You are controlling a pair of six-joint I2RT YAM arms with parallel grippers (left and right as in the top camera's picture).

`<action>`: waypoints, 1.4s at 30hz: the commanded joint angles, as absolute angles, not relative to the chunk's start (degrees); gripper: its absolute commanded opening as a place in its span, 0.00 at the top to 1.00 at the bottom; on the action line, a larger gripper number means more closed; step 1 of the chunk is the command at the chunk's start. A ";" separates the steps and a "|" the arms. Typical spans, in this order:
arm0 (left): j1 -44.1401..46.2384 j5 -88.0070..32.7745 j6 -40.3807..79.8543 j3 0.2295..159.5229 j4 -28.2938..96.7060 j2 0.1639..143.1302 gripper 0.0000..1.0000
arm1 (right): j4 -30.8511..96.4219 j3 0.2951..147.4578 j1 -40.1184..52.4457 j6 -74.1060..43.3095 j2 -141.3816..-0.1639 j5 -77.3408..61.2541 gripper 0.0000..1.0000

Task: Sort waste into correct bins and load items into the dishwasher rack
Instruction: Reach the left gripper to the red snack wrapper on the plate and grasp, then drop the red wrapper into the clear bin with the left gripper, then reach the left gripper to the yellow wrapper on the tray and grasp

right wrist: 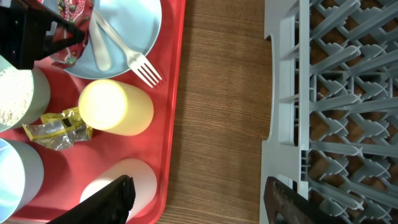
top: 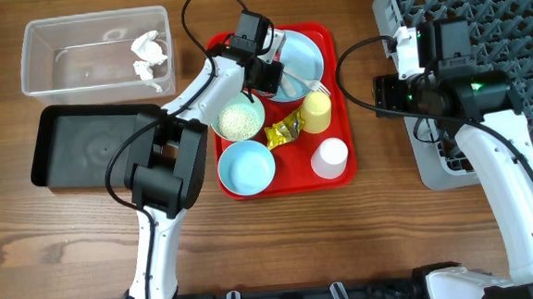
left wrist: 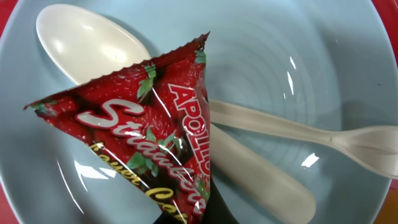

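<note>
My left gripper (top: 269,73) is over the pale blue plate (top: 302,47) on the red tray and is shut on the red strawberry wrapper (left wrist: 149,130), pinching its lower end (left wrist: 193,214). The white spoon (left wrist: 93,43) and fork (left wrist: 298,132) lie on the plate under the wrapper. My right gripper (top: 386,96) is open and empty (right wrist: 199,205) above bare wood between the red tray and the grey rack (top: 481,25). The yellow wrapper (top: 284,130) lies on the tray beside the yellow cup (top: 316,111). A bowl of rice grains (top: 240,120), an empty blue bowl (top: 246,166) and the white cup (top: 330,157) stand there too.
The clear tub (top: 31,62) at the back left holds a crumpled white tissue (top: 149,55). The black tray (top: 81,147) lies in front of it. The red tray's rim (right wrist: 177,93) and the rack's wall (right wrist: 280,93) border the strip of wood under my right gripper.
</note>
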State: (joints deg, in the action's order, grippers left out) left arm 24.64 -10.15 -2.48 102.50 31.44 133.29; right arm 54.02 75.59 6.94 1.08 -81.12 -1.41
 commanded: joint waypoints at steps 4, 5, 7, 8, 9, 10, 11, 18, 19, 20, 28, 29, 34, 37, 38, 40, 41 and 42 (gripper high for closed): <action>24.82 -9.98 -2.07 103.20 31.94 127.66 0.96 | 54.46 76.49 6.72 -0.05 -81.17 -1.48 0.31; 24.60 -9.98 -2.04 103.20 32.67 125.03 0.96 | 54.61 76.49 6.72 -0.03 -81.17 -1.48 0.31; 23.70 -9.91 -2.07 103.20 34.06 120.68 0.96 | 54.65 76.49 6.72 -0.05 -81.17 -1.48 0.31; 22.81 -9.58 -2.04 103.20 34.59 118.41 0.96 | 54.59 76.49 6.72 -0.05 -81.17 -1.48 0.31; 21.15 -8.16 -2.04 103.20 35.07 115.59 0.96 | 54.54 76.49 6.72 -0.03 -81.17 -1.48 0.31; 20.05 -6.94 -2.07 103.20 35.14 114.28 0.96 | 54.54 76.49 6.72 -0.05 -81.17 -1.48 0.31; 18.83 -5.17 -2.07 103.20 35.14 113.14 0.96 | 54.57 76.49 6.72 -0.03 -81.17 -1.48 0.31; 4.43 3.95 -2.04 103.20 36.95 113.54 0.96 | 54.46 76.49 6.72 -0.03 -81.17 -1.48 0.31; 3.03 3.95 -1.56 103.20 36.91 114.21 0.96 | 54.46 76.49 6.72 -0.03 -81.17 -1.48 0.31; 1.39 3.88 -0.56 103.20 36.88 114.85 0.96 | 54.46 76.49 6.72 -0.01 -81.17 -1.48 0.31; -2.50 -1.48 -0.60 103.20 36.32 118.50 0.00 | 54.28 76.49 6.72 0.01 -81.17 -1.28 0.30; -2.22 -2.90 -0.62 103.20 36.21 118.21 0.00 | 54.30 76.49 6.72 0.01 -81.17 -1.28 0.30; 2.98 -12.62 -1.30 103.20 39.62 114.19 0.00 | 54.30 76.49 6.72 -0.01 -81.17 -1.30 0.30; 7.79 -12.62 -1.28 103.20 42.87 113.45 0.00 | 54.28 76.49 6.72 -0.01 -81.17 -1.30 0.30; 10.87 -12.64 -1.28 103.20 45.10 113.47 0.00 | 54.28 76.49 6.72 -0.01 -81.17 -1.30 0.30; 14.94 -12.64 -1.96 103.20 48.58 113.47 0.00 | 54.28 76.49 6.72 -0.01 -81.17 -1.30 0.30; 17.41 -12.64 -2.13 103.20 50.54 113.47 0.02 | 54.30 76.49 6.72 -0.01 -81.17 -1.30 0.27; 19.81 -12.62 -2.13 103.20 52.42 113.47 0.05 | 54.28 76.49 6.72 -0.01 -81.17 -1.30 0.27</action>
State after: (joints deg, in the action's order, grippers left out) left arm 13.54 -10.96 -1.06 103.39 48.77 115.24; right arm 54.41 75.59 6.94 1.06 -81.12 -1.41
